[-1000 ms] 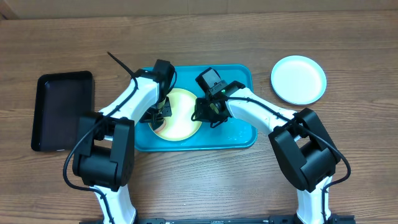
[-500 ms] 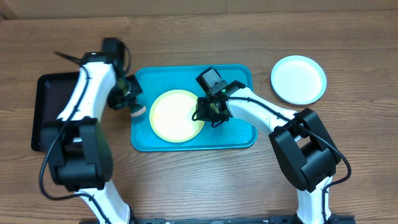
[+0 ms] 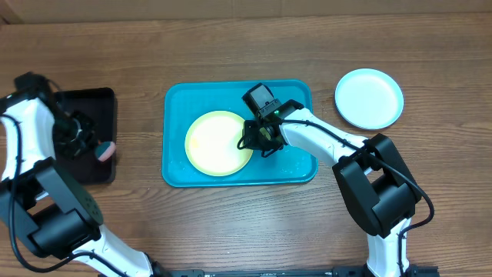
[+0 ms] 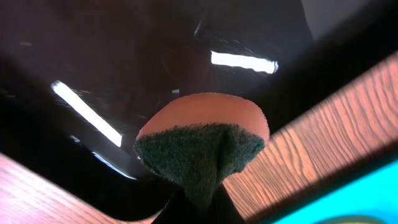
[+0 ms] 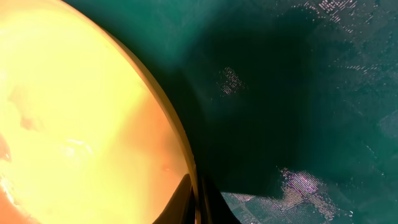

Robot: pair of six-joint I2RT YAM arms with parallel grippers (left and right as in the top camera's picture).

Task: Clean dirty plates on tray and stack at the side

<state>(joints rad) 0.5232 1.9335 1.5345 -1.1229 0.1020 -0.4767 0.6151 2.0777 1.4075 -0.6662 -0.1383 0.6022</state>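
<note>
Here, the big blue tray (image 3: 296,96) lies in the middle of the brown tabletop (image 3: 231,231). The yellow-green plate (image 3: 215,144) lies flat in it, on the left side. The right hand (image 3: 257,141) is pinched tight on the right rim of this plate. Far off to the left, the left hand (image 3: 84,145) squeezes a sponge (image 3: 105,149), pink on one side and dark green on the other, over the right edge of the black tray (image 3: 92,104). Farther back on the right, the white plate (image 3: 369,98) sits on the tabletop, apart from the blue tray.
</note>
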